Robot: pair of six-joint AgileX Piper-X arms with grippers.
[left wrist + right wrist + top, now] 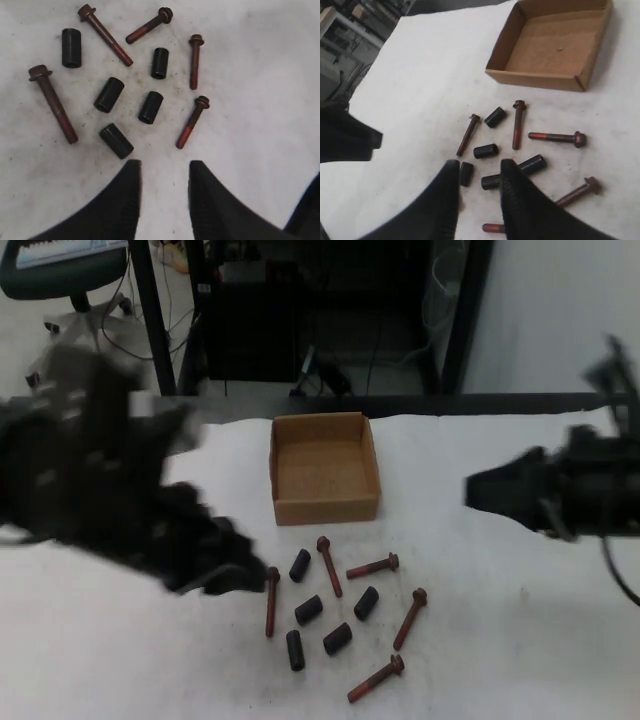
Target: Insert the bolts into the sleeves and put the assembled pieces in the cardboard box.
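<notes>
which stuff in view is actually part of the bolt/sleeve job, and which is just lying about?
Job: five bolts, five sleeves, cardboard box, left gripper and right gripper, both open.
Lying about: office chair and black frame post behind the bench; white cover under the parts.

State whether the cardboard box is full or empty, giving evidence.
Empty. The cardboard box shows a bare floor; the bolts and sleeves lie loose on the white cloth outside it.

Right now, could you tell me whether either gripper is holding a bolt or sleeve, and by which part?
Nothing is held: the left gripper and right gripper are both open and empty.
</notes>
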